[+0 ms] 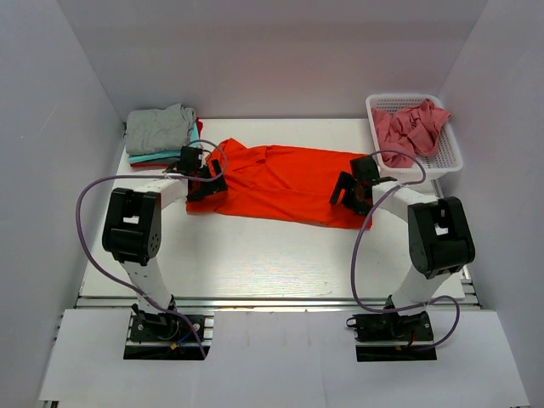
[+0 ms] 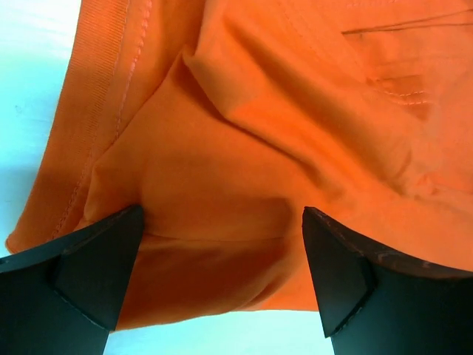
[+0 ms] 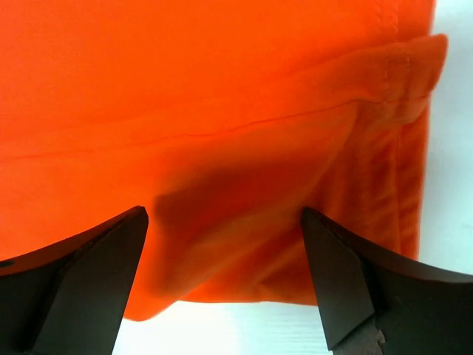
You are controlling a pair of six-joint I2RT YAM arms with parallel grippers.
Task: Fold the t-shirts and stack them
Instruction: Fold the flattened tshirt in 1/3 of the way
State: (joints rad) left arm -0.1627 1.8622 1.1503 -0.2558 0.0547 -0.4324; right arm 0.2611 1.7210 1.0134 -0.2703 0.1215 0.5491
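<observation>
Top external, left arm (image 1: pixel 132 225), right arm (image 1: pixel 438 234) bent over orange-red t-shirt (image 1: pixel 280 183), left fingers (image 2: pixel 74 274) spread, right fingers (image 3: pixel 74 285) spread

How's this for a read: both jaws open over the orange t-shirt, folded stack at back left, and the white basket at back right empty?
Not empty: the top external view shows a dusty pink t-shirt bunched in the white basket. The rest stands: jaws open over the orange t-shirt, folded stack at back left.

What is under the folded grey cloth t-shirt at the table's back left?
A teal cloth t-shirt's edge, then a red sliver beneath; the grey t-shirt covers the rest.
</observation>
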